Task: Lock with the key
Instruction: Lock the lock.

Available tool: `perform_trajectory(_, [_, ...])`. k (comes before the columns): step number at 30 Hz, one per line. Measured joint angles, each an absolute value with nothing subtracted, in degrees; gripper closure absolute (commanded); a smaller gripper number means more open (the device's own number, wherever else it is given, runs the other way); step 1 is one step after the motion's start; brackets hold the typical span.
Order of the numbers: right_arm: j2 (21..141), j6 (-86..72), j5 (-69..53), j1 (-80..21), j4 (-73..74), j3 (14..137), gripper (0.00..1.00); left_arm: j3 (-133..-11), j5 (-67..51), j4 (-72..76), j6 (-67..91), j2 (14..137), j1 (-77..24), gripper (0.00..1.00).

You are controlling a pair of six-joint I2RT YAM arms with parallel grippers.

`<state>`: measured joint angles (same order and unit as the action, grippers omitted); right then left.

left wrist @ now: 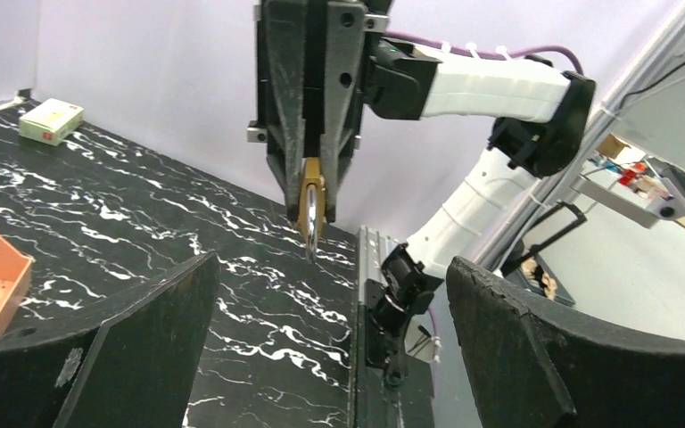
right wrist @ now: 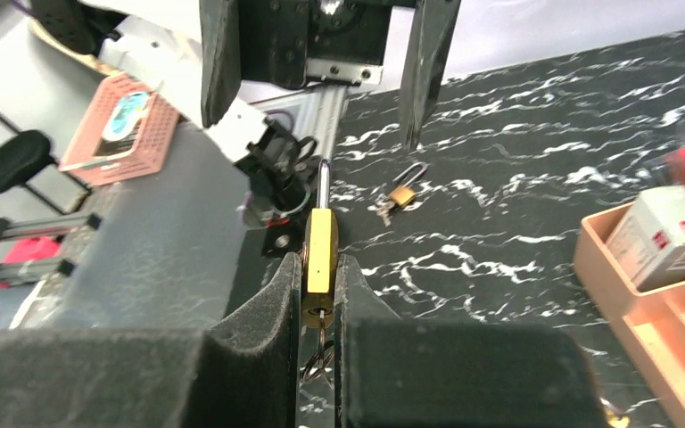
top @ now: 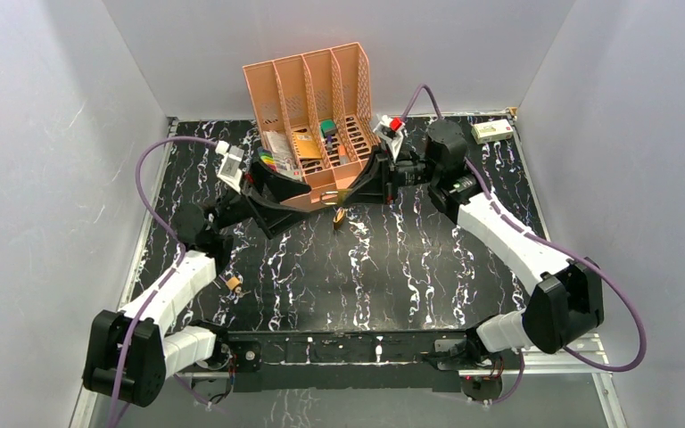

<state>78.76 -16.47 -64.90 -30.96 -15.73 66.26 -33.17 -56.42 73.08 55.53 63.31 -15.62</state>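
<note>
**Padlock held in mid-air between two robot arms, key end facing away from the free arm**

The right end effector (right wrist: 319, 267) is clamped on the flat sides of a small brass padlock (right wrist: 320, 250), holding it above the black marbled tabletop (right wrist: 517, 178). The padlock's long axis runs straight along the line between the two arms. Its shackle (right wrist: 323, 183) points at the left end effector (left wrist: 332, 267), whose fingers are spread wide and grip nothing.

What looks like the thin key (right wrist: 318, 323) sits at the padlock's opposite end, tucked between the right fingers on the wrist side, with a ring dangling beneath it.

The left arm is therefore nearer the shackle than the key, so it would probably have to come round the padlock to reach the key. A second padlock (right wrist: 401, 193) lies on the tabletop, well apart.
</note>
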Motion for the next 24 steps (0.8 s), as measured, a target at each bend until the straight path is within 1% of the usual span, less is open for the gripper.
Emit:
perform_trajectory(1, [79.0,-17.0,-66.8,-30.0,-15.2,66.4,1.0,-33.7,-57.0,72.9,56.1,63.3,-15.6,0.02])
perform_trajectory(3, [79.4,-18.2,-70.1,-29.0,-14.7,66.5,1.0,-34.6,-58.3,72.8,57.2,63.3,-15.6,0.09])
perform_trajectory(7, [79.6,-22.2,-75.3,-28.9,-17.1,66.4,1.0,-35.8,-61.0,73.6,60.4,63.8,-15.7,0.35])
perform_trajectory(10, [79.7,-24.4,-77.7,-29.0,-19.5,66.4,1.0,-36.4,-63.1,76.2,63.4,65.7,-16.1,0.47])
perform_trajectory(17, [81.5,-27.6,-79.9,-29.0,-22.2,66.4,1.0,-36.6,-65.3,85.6,73.0,73.9,-17.5,0.52])
perform_trajectory(22, [81.8,-28.5,-80.1,-29.0,-23.0,66.4,1.0,-37.8,-65.6,88.4,79.5,77.9,-18.7,0.62])
perform_trajectory(24, [81.8,-28.6,-80.1,-29.0,-23.3,66.4,1.0,-38.3,-65.7,88.8,80.7,78.3,-19.4,0.63])
